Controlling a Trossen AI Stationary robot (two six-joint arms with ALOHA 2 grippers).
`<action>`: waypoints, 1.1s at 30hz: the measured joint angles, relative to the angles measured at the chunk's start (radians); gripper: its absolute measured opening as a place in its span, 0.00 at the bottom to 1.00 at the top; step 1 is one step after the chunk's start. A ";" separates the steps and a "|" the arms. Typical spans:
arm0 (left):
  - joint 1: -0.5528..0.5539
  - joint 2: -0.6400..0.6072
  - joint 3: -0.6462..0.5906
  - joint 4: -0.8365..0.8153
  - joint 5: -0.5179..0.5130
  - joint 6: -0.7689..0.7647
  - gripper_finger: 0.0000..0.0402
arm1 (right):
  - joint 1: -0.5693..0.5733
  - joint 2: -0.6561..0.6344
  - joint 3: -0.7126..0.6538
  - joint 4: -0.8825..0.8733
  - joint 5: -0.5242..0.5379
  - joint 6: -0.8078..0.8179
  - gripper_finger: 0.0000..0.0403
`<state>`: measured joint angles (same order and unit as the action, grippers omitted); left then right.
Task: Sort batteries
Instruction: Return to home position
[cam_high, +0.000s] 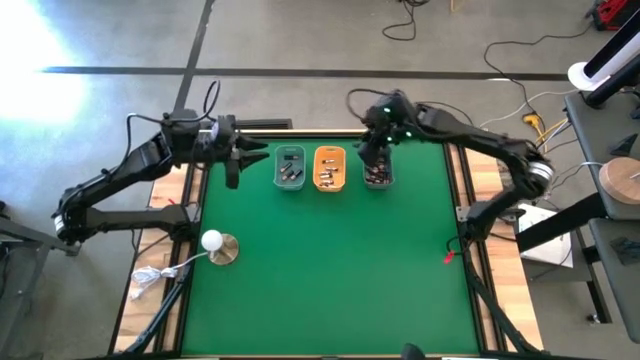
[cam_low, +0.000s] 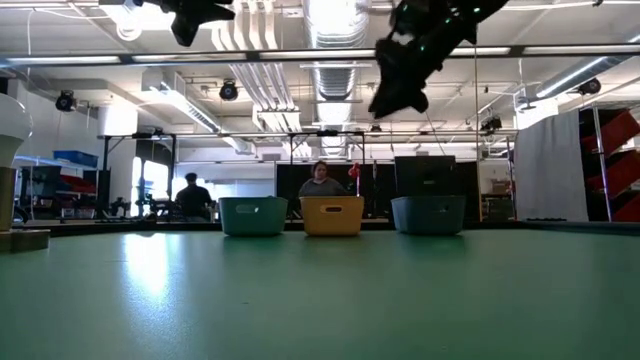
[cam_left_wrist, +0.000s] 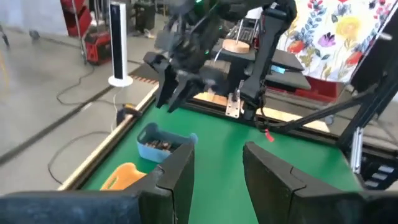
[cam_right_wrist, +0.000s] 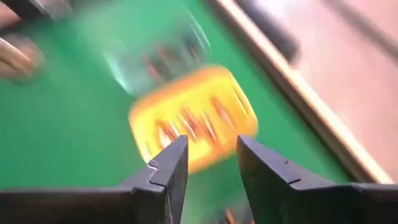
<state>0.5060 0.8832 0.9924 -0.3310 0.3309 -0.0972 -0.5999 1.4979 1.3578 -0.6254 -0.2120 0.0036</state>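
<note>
Row of three bins (cam_low: 332, 215) along table (cam_high: 330, 290) far edge, batteries (cam_high: 329, 173) inside; ball on base (cam_high: 218, 246) near left edge.

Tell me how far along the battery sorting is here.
Looks essentially done: batteries lie in the three bins, none loose on the green mat. Nothing in hand: left gripper beside the bins and right gripper above the gray bin are open, empty. Left: parking the arms.

Table cover (cam_high: 330, 280): green, matt, smooth.
Table border (cam_high: 478, 185), 3 o'clock edge: pale bare wood.
Orange tray (cam_high: 329, 150), 12 o'clock: smooth plastic.
Batteries (cam_high: 328, 176): metal, faint sheen.
Left gripper (cam_left_wrist: 217, 152): dark, matt.
</note>
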 joint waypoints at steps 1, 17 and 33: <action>0.000 -0.006 0.000 -0.004 0.000 0.024 0.29 | 0.007 -0.035 -0.040 0.087 -0.020 0.009 0.32; 0.000 -0.006 0.000 -0.385 -0.241 0.209 0.29 | 0.015 -0.380 -0.565 0.468 0.169 0.048 0.28; 0.000 0.015 -0.257 0.062 -0.123 0.249 0.29 | 0.155 -0.547 -0.638 0.624 0.020 -0.190 0.31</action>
<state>0.5060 0.8978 0.7359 -0.2687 0.2081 0.1515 -0.4445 0.9505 0.7200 -0.0017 -0.1922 -0.1862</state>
